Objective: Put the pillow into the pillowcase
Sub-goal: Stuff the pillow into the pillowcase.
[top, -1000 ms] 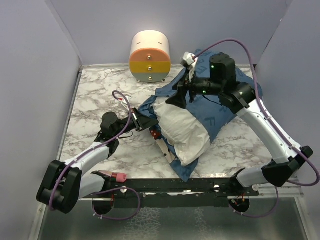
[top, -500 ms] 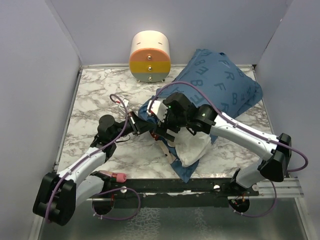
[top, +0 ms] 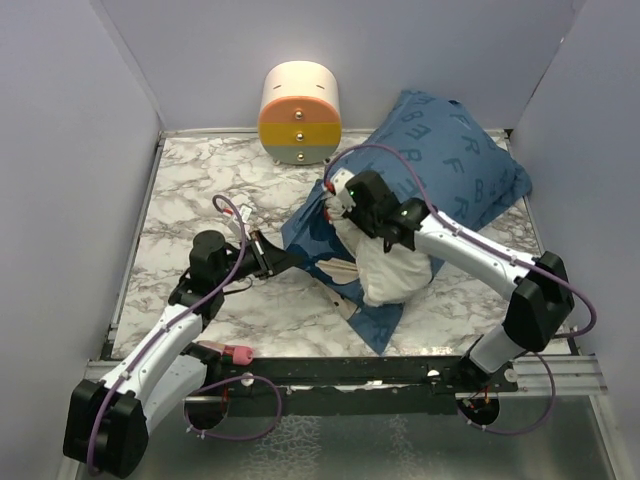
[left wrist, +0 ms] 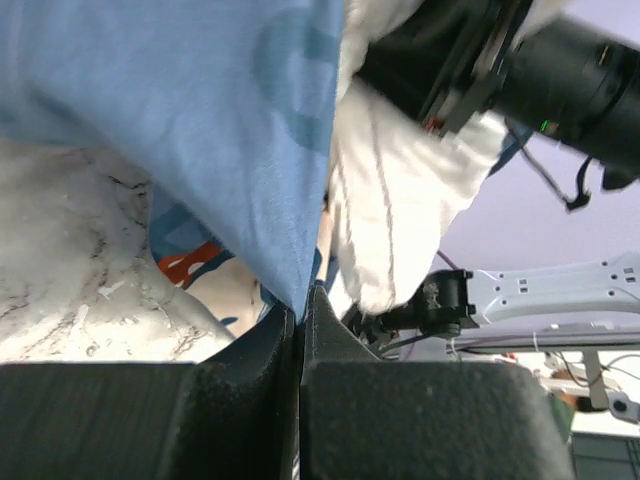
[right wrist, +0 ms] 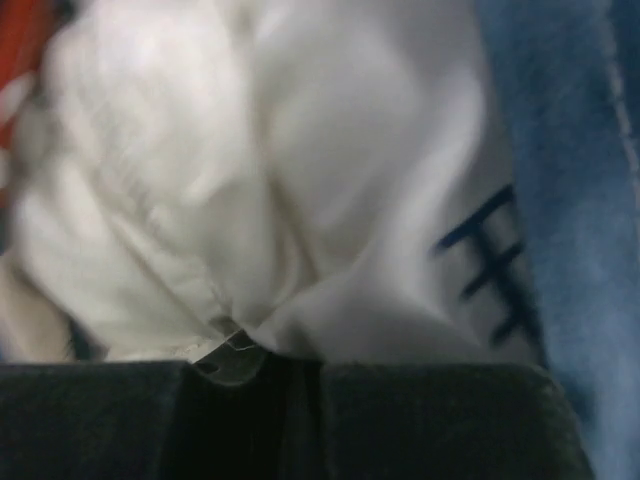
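Overhead: right hand, back from the far end, now clamped on the pillow, half out of the pillowcase; a push inward looks next, back wall well clear | Left wrist: left hand pinched on the pillowcase's edge, mouth held open | Right wrist: white fabric bunched between closed fingers.

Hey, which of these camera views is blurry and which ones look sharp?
Top external: sharp, evenly lit, letters on the pillowcase readable. Right wrist: blurred throughout, the pillow a soft white smear. Left wrist: cloth fairly crisp, left gripper dark and featureless.
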Controlling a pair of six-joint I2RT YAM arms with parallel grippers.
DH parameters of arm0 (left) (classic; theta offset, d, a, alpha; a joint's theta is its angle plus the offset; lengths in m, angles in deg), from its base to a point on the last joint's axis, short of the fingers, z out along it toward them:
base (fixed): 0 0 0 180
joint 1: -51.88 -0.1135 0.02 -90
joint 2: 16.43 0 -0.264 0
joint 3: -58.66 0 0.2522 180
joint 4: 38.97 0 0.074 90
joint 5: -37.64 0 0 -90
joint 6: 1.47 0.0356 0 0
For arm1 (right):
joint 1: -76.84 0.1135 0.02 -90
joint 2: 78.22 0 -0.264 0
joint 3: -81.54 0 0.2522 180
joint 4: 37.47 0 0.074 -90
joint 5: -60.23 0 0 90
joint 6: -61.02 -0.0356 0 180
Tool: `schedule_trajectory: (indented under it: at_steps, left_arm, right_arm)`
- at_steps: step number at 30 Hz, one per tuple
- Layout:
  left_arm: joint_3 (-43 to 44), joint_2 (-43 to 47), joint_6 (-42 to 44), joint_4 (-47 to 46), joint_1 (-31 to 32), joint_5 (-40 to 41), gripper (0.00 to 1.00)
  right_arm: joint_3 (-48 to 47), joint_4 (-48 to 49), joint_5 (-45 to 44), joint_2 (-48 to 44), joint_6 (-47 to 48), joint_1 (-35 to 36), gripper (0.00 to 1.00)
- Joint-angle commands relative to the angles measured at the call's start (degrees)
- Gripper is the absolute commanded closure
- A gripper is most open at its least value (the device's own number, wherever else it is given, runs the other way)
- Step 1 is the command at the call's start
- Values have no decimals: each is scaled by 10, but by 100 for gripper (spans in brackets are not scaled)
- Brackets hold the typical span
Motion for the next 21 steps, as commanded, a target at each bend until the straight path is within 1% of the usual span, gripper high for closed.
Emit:
schedule_trajectory:
  at_steps: [1, 3, 5, 7, 10, 12, 13, 15, 16, 18, 19, 20, 21]
  left_arm:
    - [42, 63, 30, 46, -10, -25, 100]
    - [41, 80, 28, 61, -11, -19, 100]
    - [38, 92, 24, 64, -13, -11, 100]
    - [36, 95, 22, 61, -13, -5, 100]
    - [33, 85, 19, 46, -14, -7, 100]
    - [31, 71, 19, 30, -15, -13, 100]
    - [31, 62, 19, 22, -16, -16, 100]
    - [30, 47, 17, 5, -17, -16, 100]
    - [31, 38, 17, 7, -18, -9, 100]
    - [36, 27, 22, 22, -22, 7, 100]
    - [47, 25, 29, 49, -24, 24, 95]
    - [61, 28, 43, 83, -24, 45, 85]
    - [80, 37, 59, 119, -25, 71, 72]
  right_arm:
    - [-47, 10, -105, 57, -5, -114, 99]
    - [-55, 5, -82, 93, -24, -115, 99]
    - [-56, -8, -26, 134, -47, -112, 99]
    - [-38, 9, 20, 161, -59, -101, 99]
    - [-5, 46, 131, 170, -61, -81, 99]
    - [13, 66, 207, 173, -61, -77, 95]
    - [20, 73, 242, 175, -63, -76, 89]
    - [30, 83, 308, 183, -63, -72, 82]
    - [32, 84, 329, 188, -63, -68, 79]
    - [35, 91, 352, 195, -69, -64, 77]
    - [37, 94, 353, 197, -74, -65, 76]
    - [37, 93, 346, 197, -80, -65, 76]
    - [33, 91, 339, 196, -84, -64, 77]
